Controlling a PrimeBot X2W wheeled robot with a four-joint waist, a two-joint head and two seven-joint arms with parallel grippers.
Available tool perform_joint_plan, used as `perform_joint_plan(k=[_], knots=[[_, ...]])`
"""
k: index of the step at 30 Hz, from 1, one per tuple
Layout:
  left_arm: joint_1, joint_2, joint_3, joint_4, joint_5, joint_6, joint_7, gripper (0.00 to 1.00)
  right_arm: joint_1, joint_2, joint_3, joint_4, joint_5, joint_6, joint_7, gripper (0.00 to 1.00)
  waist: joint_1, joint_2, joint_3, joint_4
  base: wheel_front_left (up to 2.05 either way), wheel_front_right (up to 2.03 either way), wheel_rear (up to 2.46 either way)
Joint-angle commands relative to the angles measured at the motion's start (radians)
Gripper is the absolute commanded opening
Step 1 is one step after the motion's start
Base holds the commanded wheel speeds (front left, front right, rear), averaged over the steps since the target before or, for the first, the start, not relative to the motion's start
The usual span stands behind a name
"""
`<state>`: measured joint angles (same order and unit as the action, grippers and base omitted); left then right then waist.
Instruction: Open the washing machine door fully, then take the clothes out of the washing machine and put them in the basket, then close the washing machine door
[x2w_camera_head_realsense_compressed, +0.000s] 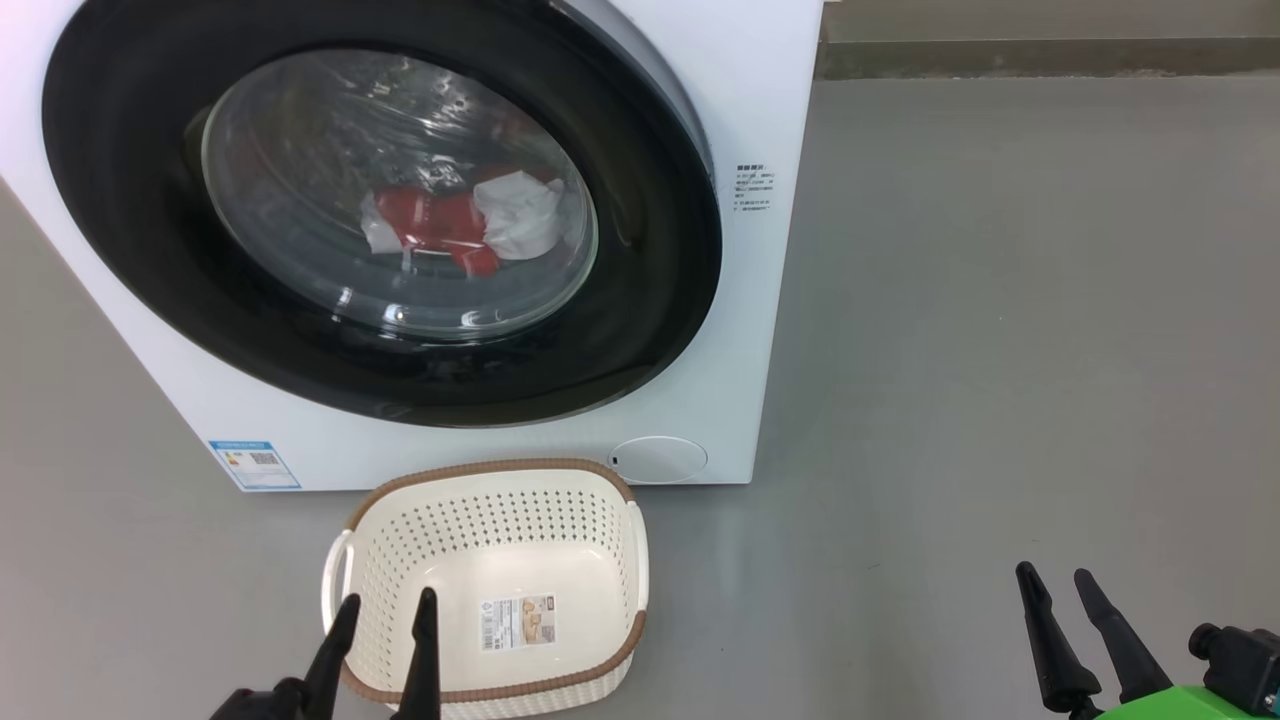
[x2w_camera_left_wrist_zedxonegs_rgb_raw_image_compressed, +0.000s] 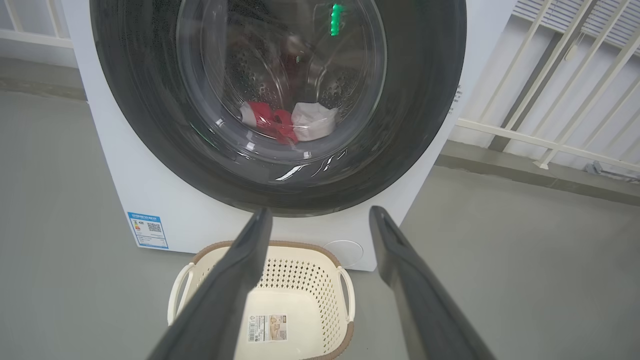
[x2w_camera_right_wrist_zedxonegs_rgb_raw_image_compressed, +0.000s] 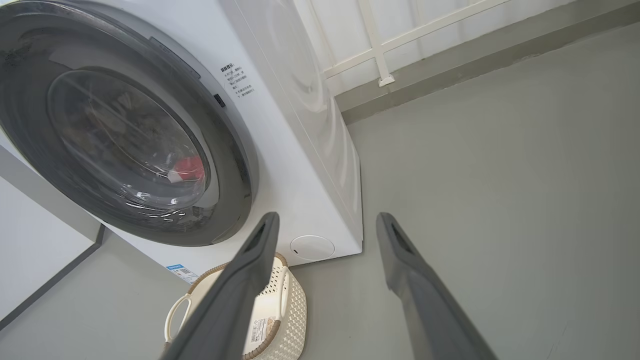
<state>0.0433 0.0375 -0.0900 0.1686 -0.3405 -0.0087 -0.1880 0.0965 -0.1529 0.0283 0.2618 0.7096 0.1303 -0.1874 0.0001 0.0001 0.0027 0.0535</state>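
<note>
1. The left gripper (x2w_camera_head_realsense_compressed: 389, 597) is recorded at the lower left of the head view. Its two dark fingers are spread apart and nothing is held between them. The tips are seen over the near end of the basket (x2w_camera_head_realsense_compressed: 490, 468).
2. The right gripper (x2w_camera_head_realsense_compressed: 1052, 572) is recorded at the lower right, fingers likewise spread and empty, over the grey floor (x2w_camera_head_realsense_compressed: 1000, 350), well apart from the basket.
3. The basket is set on the floor just in front of the washing machine (x2w_camera_head_realsense_compressed: 760, 100). A paper label (x2w_camera_head_realsense_compressed: 517, 621) with a barcode is stuck to its floor; the print is too small to be read.
4. A blue label (x2w_camera_head_realsense_compressed: 254, 464) with a square code is noted at the lower left of the machine front; its text cannot be read. A round white cap (x2w_camera_head_realsense_compressed: 658, 460) is noted at the lower right.
5. A block of dark print (x2w_camera_head_realsense_compressed: 755, 188) is seen beside the door's right edge; the characters are not legible.
6. The washing machine door (x2w_camera_head_realsense_compressed: 120, 200) is slightly ajar. The clothes (x2w_camera_head_realsense_compressed: 450, 225), red with a white piece, are seen through the glass, lying low in the drum.
7. A white railing (x2w_camera_left_wrist_zedxonegs_rgb_raw_image_compressed: 550, 75) is noted behind the machine.
</note>
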Motion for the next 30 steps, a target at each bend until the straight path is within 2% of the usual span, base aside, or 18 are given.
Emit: perform_joint_plan(k=[1,20,30], knots=[[-0.011,0.011,0.023,-0.032,0.029,0.006,-0.015,1.0,-0.008,-0.026,0.017,-0.028,-0.028,0.0,-0.016,1.0,0.0,-0.0001,0.0,0.001,0.0,0.0,0.0],[0.006,0.013,0.019,-0.039,0.229,0.018,-0.072,1.0,0.024,-0.038,0.0,-0.051,-0.192,0.0,-0.073,1.0,-0.0001,-0.0001,0.005,0.008,0.0,0.0,0.0],[0.004,0.013,0.041,-0.007,0.188,0.004,-0.074,1.0,0.036,-0.028,-0.012,-0.054,-0.196,0.0,-0.074,1.0,-0.0001,-0.0001,0.008,0.008,0.0,0.0,0.0]])
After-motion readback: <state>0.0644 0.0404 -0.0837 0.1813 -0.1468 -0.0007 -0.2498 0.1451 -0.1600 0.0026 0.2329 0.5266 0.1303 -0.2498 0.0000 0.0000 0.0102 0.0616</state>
